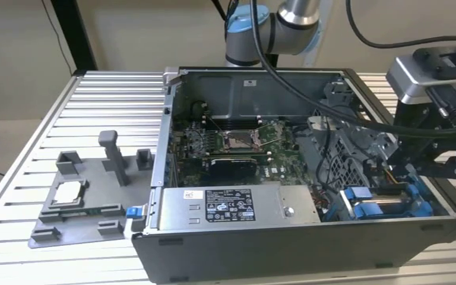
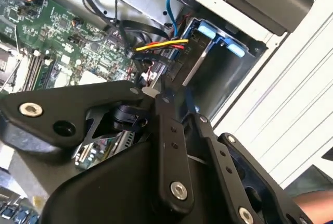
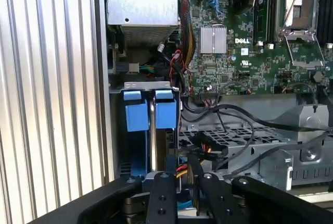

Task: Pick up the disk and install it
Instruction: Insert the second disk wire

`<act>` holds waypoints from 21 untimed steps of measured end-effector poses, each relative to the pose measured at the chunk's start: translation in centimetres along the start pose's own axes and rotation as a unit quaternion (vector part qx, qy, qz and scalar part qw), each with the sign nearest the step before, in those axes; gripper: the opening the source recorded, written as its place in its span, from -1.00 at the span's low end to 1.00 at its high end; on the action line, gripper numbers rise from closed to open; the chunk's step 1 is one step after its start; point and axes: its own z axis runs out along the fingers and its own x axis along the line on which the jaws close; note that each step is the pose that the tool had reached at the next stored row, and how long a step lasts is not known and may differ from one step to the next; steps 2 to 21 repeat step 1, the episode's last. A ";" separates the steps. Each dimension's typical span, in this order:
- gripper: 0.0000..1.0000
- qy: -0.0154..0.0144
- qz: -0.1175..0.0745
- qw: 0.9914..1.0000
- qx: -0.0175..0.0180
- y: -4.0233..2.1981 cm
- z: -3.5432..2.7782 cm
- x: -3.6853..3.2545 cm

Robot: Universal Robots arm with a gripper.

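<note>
The gripper is held over the drive bay of the computer case, apparently at the install step. Jaw state cannot be told. Careful downward alignment is judged necessary.

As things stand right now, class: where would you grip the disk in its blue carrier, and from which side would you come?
Grip the disk across its blue carrier's exposed upper edge, coming straight down through the case's open side. It stands on edge in the corner bay, cables crowding one side, so likely only that thin edge is reachable.
</note>
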 end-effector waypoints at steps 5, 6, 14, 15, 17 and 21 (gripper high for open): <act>1.00 0.000 0.000 1.000 0.000 0.00 0.00 0.00; 1.00 0.000 0.000 1.000 0.000 0.00 0.00 0.00; 1.00 0.000 0.000 1.000 0.000 0.00 0.00 0.00; 1.00 0.000 0.000 1.000 0.000 0.00 0.00 0.00; 1.00 0.000 0.000 1.000 0.000 0.00 0.00 0.00; 1.00 0.000 0.000 1.000 0.000 0.00 0.00 0.00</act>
